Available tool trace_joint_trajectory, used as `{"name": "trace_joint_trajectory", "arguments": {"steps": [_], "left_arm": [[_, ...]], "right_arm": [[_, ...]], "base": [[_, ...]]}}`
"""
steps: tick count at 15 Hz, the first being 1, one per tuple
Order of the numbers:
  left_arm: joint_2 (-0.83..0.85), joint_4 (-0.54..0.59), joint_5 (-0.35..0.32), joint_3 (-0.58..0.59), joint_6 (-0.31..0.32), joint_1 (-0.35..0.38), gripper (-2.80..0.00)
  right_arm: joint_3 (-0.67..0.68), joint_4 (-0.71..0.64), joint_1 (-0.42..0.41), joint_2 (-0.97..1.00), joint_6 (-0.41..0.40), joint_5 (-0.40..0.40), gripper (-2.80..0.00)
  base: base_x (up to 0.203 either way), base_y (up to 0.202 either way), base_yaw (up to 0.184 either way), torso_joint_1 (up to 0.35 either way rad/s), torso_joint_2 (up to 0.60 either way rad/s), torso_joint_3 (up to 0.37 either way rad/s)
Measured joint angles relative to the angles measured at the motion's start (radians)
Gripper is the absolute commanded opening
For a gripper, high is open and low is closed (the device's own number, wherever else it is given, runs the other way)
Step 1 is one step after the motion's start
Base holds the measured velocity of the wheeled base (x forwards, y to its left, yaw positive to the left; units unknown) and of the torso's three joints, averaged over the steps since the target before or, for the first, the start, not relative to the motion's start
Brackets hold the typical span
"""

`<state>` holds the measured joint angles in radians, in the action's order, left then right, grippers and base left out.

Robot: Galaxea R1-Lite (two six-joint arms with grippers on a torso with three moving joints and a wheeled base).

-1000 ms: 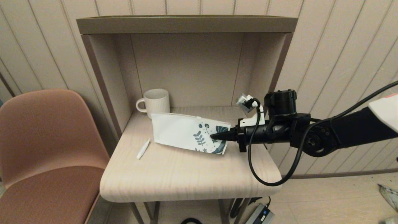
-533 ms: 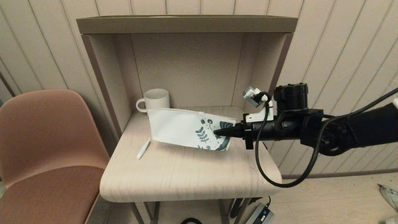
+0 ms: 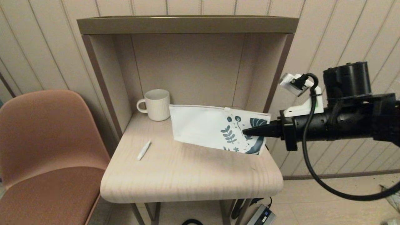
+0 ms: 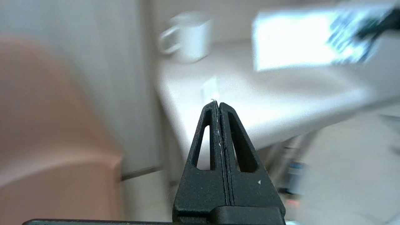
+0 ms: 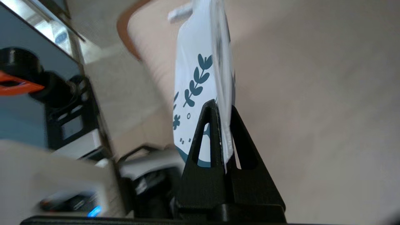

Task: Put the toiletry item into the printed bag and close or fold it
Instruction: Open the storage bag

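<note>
The printed bag hangs upright above the right side of the small table, zip strip on top, leaf print toward the right. My right gripper is shut on its printed end; in the right wrist view the bag is pinched between the black fingers. The toiletry item, a slim white tube, lies flat on the table's left part, apart from the bag. My left gripper is shut and empty, off the table's front left and out of the head view, pointing toward the tube.
A ribbed white mug stands at the back left of the table, just left of the bag. Shelf walls enclose the table's back half. A brown chair stands to the left. A power adapter lies on the floor.
My right gripper has lifted the bag and carried it to the right and slightly toward the front, off the table surface. The tube and mug have stayed put.
</note>
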<state>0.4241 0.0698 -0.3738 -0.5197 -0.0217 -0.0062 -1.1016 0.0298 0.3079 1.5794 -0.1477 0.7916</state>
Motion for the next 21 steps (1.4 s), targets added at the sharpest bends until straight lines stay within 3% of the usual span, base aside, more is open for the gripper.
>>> {"name": "trace_joint_trajectory", "arguments": {"steps": [2,4,6,8,10,16,17,21], "left_arm": [[0.22,-0.048,-0.127,-0.157,-0.029,-0.007,-2.8],[0.446,-0.088,-0.231,-0.313,-0.049,-0.04,-2.8],[0.649,-0.124,-0.304,-0.441,-0.058,-0.118,-2.8],[0.818,-0.179,-0.366,-0.539,-0.066,-0.234,-2.8],[0.912,-0.234,-0.421,-0.574,-0.069,-0.302,-2.8],[1.057,-0.312,-0.533,-0.635,-0.069,-0.364,-2.8],[1.078,-0.317,-0.537,-0.647,-0.068,-0.374,0.0],[1.112,-0.33,-0.561,-0.647,-0.068,-0.388,0.0]], "right_arm": [[-0.011,-0.135,0.01,-0.071,-0.001,-0.033,-2.8],[-0.039,-0.267,0.06,-0.126,-0.002,-0.123,-2.8],[-0.077,-0.395,0.142,-0.155,-0.015,-0.236,-2.8],[-0.095,-0.456,0.221,-0.167,-0.035,-0.275,-2.8],[-0.111,-0.46,0.265,-0.168,-0.062,-0.281,-2.8],[-0.169,-0.513,0.354,-0.131,-0.111,-0.284,-2.8],[-0.174,-0.513,0.368,-0.122,-0.111,-0.284,-2.8],[-0.18,-0.503,0.382,-0.089,-0.119,-0.285,-2.8]], "base": [[0.0,0.0,0.0,0.0,0.0,0.0],[0.0,0.0,0.0,0.0,0.0,0.0],[0.0,0.0,0.0,0.0,0.0,0.0],[0.0,0.0,0.0,0.0,0.0,0.0],[0.0,0.0,0.0,0.0,0.0,0.0],[0.0,0.0,0.0,0.0,0.0,0.0],[0.0,0.0,0.0,0.0,0.0,0.0],[0.0,0.0,0.0,0.0,0.0,0.0]]}}
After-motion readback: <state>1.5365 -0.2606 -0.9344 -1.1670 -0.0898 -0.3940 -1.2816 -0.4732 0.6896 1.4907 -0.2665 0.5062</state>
